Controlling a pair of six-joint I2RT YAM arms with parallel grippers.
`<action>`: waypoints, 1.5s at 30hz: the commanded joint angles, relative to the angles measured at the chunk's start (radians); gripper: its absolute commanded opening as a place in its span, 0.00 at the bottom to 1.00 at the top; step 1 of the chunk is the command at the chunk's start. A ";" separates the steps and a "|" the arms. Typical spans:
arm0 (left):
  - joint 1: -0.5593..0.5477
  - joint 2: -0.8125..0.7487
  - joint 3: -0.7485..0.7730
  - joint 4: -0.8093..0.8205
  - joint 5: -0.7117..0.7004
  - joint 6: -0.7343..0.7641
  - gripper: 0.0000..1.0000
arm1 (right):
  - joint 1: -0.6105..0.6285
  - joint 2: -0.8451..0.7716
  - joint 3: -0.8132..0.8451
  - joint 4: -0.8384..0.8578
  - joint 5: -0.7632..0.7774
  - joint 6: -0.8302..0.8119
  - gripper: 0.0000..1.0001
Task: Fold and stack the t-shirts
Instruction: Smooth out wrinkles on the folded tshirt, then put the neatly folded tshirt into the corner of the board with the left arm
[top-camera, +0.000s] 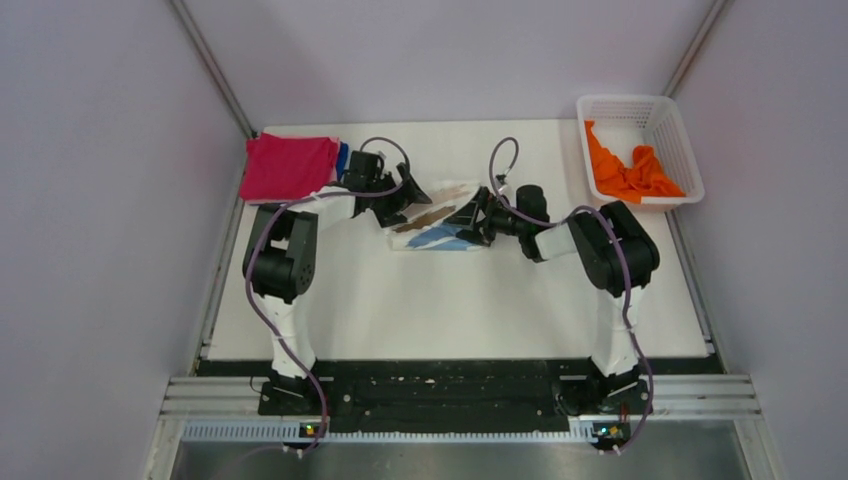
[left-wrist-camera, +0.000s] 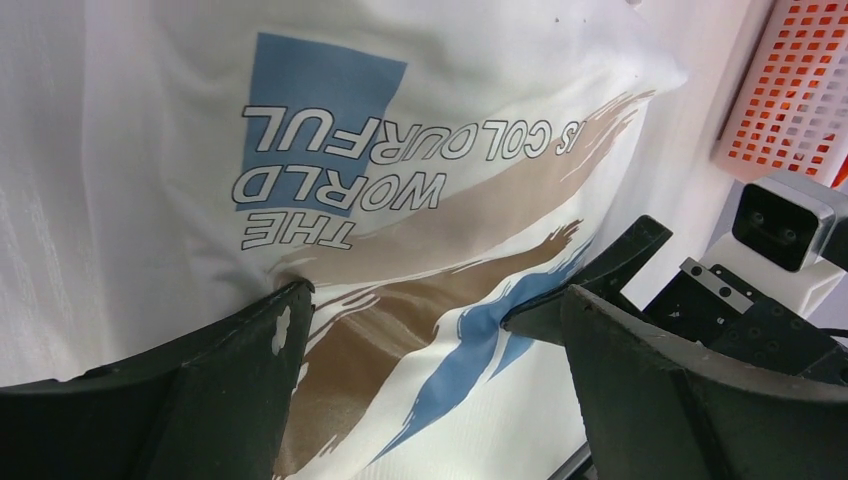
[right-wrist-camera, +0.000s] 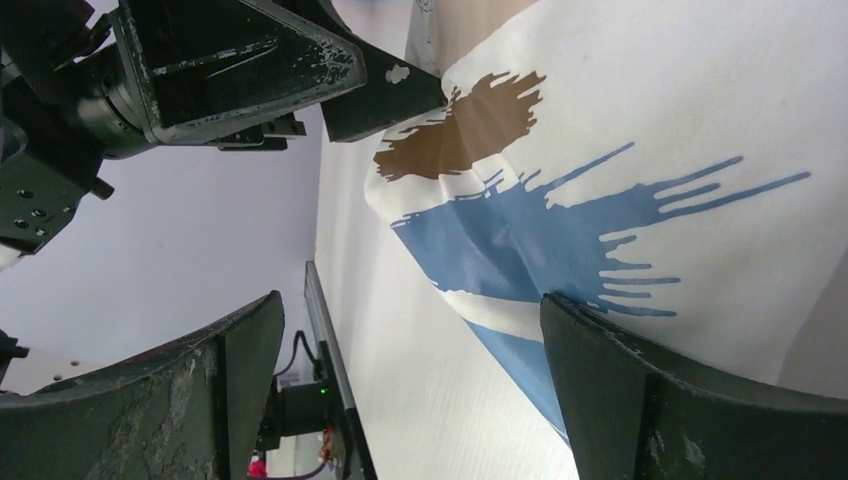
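Observation:
The white t-shirt with blue and brown streaks lies folded small at the table's middle back. My left gripper is at its left end and my right gripper at its right end. In the left wrist view the left gripper is open, its fingers down on the printed cloth. In the right wrist view the right gripper is open, one finger against the shirt's blue-printed edge, the other off the cloth. A magenta-red shirt lies folded at back left on a blue one. An orange shirt lies crumpled in the basket.
The white lattice basket stands at the back right corner and shows in the left wrist view. Grey walls close in both sides. A black rail runs along the table's near edge. The left gripper's body shows in the right wrist view.

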 joint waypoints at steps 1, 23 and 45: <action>0.023 -0.018 -0.014 0.004 -0.036 0.030 0.99 | -0.028 0.010 -0.043 -0.108 0.088 -0.095 0.99; 0.028 0.027 0.266 -0.360 -0.280 0.333 0.99 | -0.029 -0.652 -0.202 -0.454 0.415 -0.336 0.99; -0.142 0.348 0.603 -0.583 -0.523 0.357 0.42 | -0.055 -0.758 -0.259 -0.501 0.525 -0.385 0.99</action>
